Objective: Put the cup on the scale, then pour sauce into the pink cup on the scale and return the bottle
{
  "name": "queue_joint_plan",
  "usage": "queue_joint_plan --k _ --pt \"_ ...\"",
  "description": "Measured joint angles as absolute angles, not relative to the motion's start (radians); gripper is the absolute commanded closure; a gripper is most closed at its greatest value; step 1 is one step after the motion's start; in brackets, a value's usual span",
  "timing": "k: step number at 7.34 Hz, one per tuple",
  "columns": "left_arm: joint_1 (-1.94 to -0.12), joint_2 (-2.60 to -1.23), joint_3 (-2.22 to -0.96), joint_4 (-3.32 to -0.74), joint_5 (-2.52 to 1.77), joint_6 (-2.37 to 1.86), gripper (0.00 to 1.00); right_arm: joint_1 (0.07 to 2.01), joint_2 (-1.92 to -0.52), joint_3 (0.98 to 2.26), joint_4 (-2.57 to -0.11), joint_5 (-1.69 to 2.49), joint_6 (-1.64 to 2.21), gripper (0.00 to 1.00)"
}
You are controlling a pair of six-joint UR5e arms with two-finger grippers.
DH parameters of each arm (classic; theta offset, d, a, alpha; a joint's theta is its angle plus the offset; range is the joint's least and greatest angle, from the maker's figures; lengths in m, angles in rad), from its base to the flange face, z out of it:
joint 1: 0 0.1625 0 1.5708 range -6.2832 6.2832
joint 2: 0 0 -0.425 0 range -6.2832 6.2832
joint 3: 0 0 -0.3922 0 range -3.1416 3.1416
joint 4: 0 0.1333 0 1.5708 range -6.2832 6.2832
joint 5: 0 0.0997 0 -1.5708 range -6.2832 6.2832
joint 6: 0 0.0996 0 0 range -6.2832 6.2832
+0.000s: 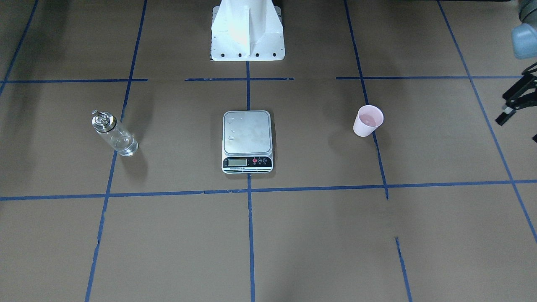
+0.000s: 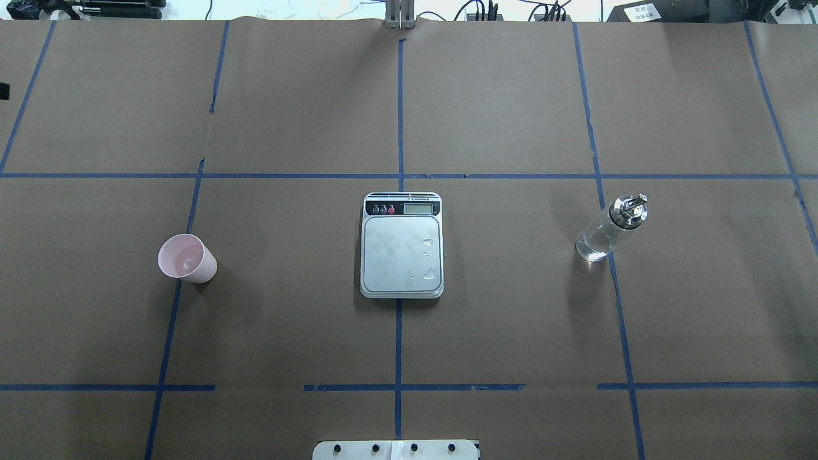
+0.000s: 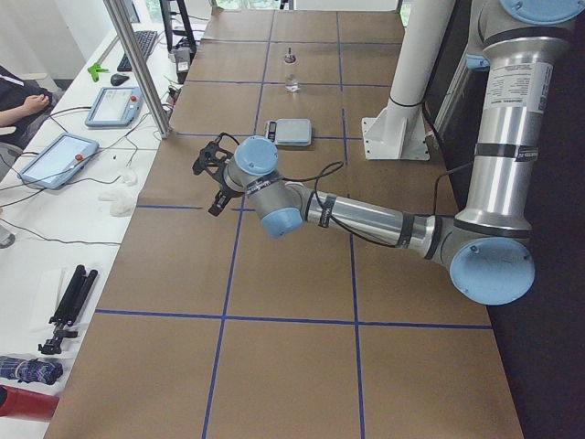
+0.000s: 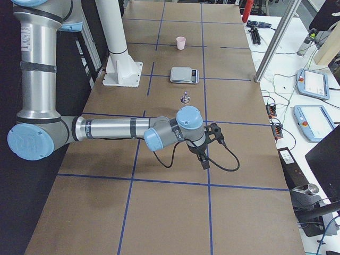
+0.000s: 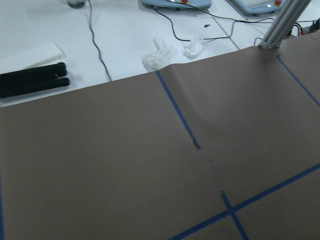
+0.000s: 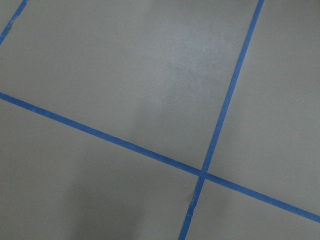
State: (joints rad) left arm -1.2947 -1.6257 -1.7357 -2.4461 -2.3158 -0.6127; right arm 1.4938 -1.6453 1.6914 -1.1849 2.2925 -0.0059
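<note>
The pale pink cup (image 1: 368, 121) stands upright on the brown table, well apart from the scale (image 1: 247, 133) in the middle; the cup (image 2: 186, 258) lies on my left side. Small drops sit on the scale's bare platform (image 2: 401, 255). On my right side the glass bottle (image 2: 610, 229) stands with its silver pourer cap, and the clear sauce in it barely shows. At the front-facing view's right edge, cut off by the frame, my left gripper (image 1: 518, 128) hovers open and holds nothing. My right gripper (image 4: 211, 151) shows only in the right side view, far from the bottle (image 4: 185, 98); it is open and empty.
The white robot pedestal (image 1: 247, 33) stands behind the scale. Blue tape lines divide the table. Beyond the table's far edge lie tablets (image 3: 55, 157), cables, a black tripod (image 3: 66, 306) and an aluminium post (image 3: 137, 64). A person's hand (image 3: 26, 102) rests there.
</note>
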Motion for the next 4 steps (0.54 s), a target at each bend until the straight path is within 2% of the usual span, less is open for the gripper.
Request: queue_joint_plan --k 2,3,4 --pt "-1.097 -1.595 -1.803 -2.420 -2.111 -0.809 0.13 1.494 -1.647 1.685 -1.185 2.288 -0.007 0.00" --pt "-1.019 -1.591 -1.855 -2.344 -2.045 -0.897 0.15 1.494 -1.651 1.683 -1.186 2.288 -0.007 0.00" --pt "-0.967 -1.591 -1.928 -2.221 -2.006 -0.942 0.23 1.494 -1.654 1.680 -1.186 2.288 -0.006 0.00"
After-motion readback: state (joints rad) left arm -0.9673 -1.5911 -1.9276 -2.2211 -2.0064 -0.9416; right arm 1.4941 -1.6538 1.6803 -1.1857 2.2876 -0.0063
